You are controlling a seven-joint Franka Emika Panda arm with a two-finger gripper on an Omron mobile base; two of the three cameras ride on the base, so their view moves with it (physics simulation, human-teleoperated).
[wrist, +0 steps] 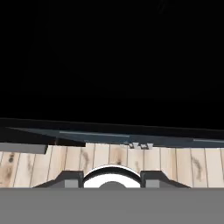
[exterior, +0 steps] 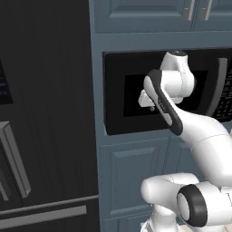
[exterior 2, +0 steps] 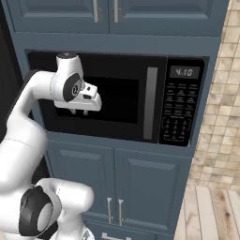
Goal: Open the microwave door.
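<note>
left base view: microwave door (exterior: 122, 95) shut, set in the cabinets; right base view: end effector (exterior 2: 78, 112) pointing down before the window, well apart from the grey handle (exterior 2: 151, 103), risking a missed hook; hand view: fingers (wrist: 68, 178) partly apart, holding nothing.

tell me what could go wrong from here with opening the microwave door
1. The gripper sits in front of the dark window, well to the left of the door handle; closing here would likely grab nothing.
2. The microwave door looks fully shut, so pressing forward may just push on the glass.
3. Sliding right too far could hit the keypad beside the handle.
</note>
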